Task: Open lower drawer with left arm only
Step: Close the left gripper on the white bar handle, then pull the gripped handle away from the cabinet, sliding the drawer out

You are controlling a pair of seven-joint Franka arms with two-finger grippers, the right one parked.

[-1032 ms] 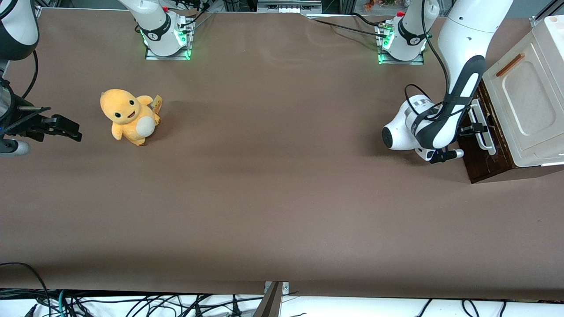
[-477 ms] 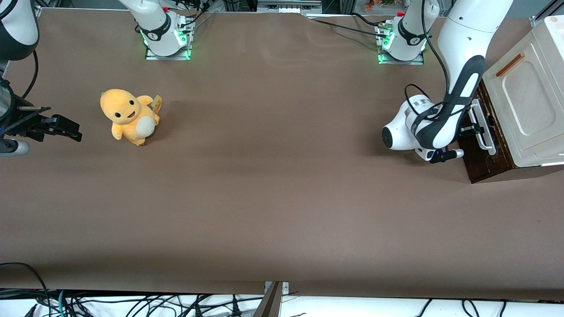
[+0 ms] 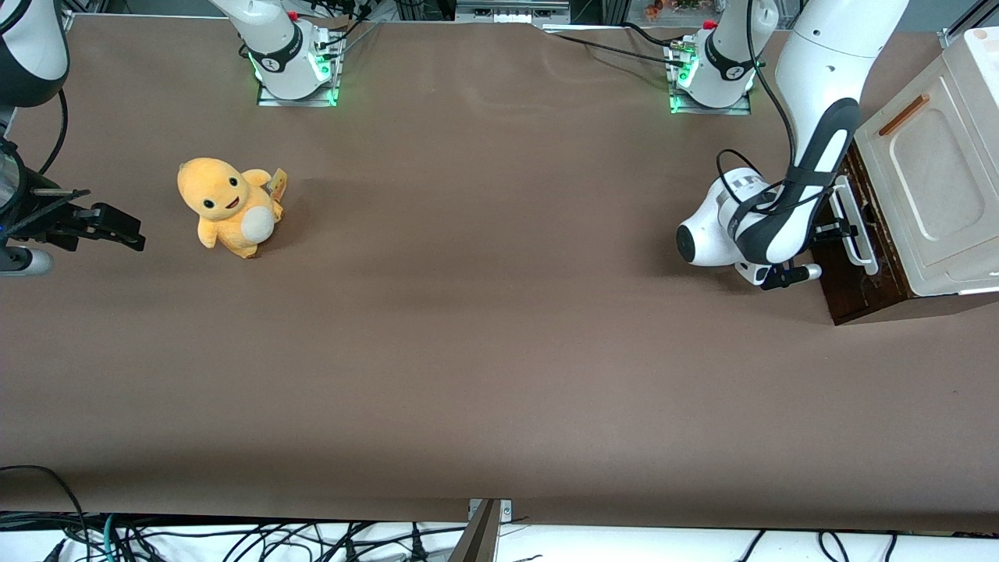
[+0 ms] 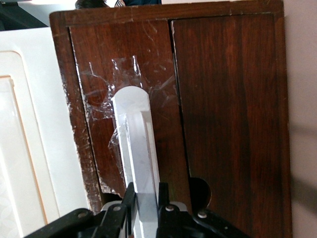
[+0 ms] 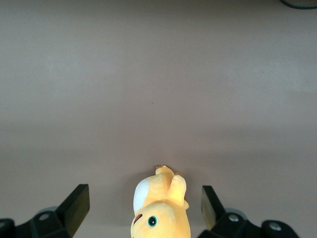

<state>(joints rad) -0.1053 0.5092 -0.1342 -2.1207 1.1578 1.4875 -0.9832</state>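
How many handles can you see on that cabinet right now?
2: the white loop handle on the lower drawer, with the left gripper shut on it; a thin orange-brown handle on the cream front above. Others may be hidden.

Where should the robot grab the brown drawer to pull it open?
By the white handle on the lower drawer, coming straight at the drawer's front. The bar stands off the dark wood, so a finger fits along each side. The gripper is already there, shut on the handle, with its fingers pressed against the bar.

Brown table point(image 3: 468, 351) bears plush toy point(image 3: 229, 206), drawer cabinet point(image 3: 921, 187)
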